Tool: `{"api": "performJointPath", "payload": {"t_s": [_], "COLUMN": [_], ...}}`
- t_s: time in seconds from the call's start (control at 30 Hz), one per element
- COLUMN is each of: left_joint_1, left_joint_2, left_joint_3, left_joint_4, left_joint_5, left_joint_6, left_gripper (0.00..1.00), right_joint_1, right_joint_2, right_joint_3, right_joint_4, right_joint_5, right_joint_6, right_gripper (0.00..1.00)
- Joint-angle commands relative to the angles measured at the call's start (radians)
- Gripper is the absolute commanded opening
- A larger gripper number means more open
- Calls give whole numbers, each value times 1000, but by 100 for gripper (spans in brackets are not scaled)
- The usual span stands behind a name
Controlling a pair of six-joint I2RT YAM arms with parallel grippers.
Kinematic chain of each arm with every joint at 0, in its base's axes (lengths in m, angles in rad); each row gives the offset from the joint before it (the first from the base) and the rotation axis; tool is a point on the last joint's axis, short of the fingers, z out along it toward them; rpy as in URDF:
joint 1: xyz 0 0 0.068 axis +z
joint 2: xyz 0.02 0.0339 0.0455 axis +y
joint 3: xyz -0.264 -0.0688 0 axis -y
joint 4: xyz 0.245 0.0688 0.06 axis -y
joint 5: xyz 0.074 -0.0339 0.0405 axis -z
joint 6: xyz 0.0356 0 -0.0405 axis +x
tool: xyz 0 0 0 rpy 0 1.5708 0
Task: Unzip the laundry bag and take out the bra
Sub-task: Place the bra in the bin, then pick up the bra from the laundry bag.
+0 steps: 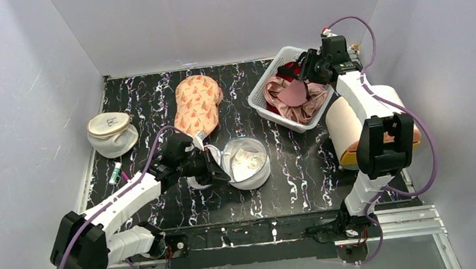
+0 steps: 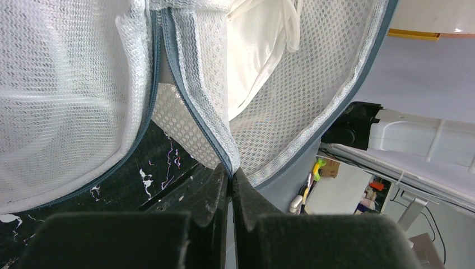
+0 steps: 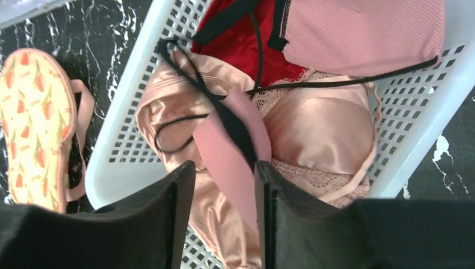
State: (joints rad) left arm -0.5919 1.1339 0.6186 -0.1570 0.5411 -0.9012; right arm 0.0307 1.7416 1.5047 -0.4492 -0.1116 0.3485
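Item: round white-grey fine-mesh laundry bag (image 1: pixel 246 162), middle of the black marbled table (image 1: pixel 306 184), zip open. My left gripper (image 2: pixel 231 171): pressed together on its grey zip rim. Small whitish bra (image 2: pixel 255 50): inside, not yet removed. My right gripper (image 3: pixel 224 168): jaws spread above the white plastic basket (image 3: pixel 120 112), well apart from the bag

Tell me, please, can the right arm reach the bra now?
Probably yes: the laundry bag lies unzipped with the bra exposed; the right arm must just swing over from the basket.
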Motion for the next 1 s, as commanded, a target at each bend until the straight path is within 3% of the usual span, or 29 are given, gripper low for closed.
{"api": "performJointPath", "payload": {"t_s": [0.0,0.17,0.4,0.53,0.67,0.8,0.83,0.97], "left_joint_1": [-6,-5,-13,-18,-22,-25,-26,-28], "left_joint_2": [-9,-2,20,18,16,17,17,13], "left_joint_3": [15,17,17,-3,-22,-36,-39,-35], "left_joint_4": [-10,-10,18,27,38,51,53,43], "left_joint_5": [30,30,35,33,31,28,29,30], "left_joint_6": [1,3,-7,-15,-22,-26,-27,-22], "left_gripper": [0,0,0,0,0,0,0,0], "right_joint_1": [3,3,84,320,562,727,831,919], "right_joint_2": [-16,-125,-363,-468,-538,-497,-440,-375], "right_joint_3": [-1,-32,-195,-272,-369,-386,-373,-359], "right_joint_4": [-1,-37,-16,-18,90,119,88,-23], "right_joint_5": [-7,27,-73,-120,-94,-42,39,258], "right_joint_6": [-15,-25,-23,7,67,98,84,70], "right_gripper": [47,64,74,73,72,67,63,57]}}
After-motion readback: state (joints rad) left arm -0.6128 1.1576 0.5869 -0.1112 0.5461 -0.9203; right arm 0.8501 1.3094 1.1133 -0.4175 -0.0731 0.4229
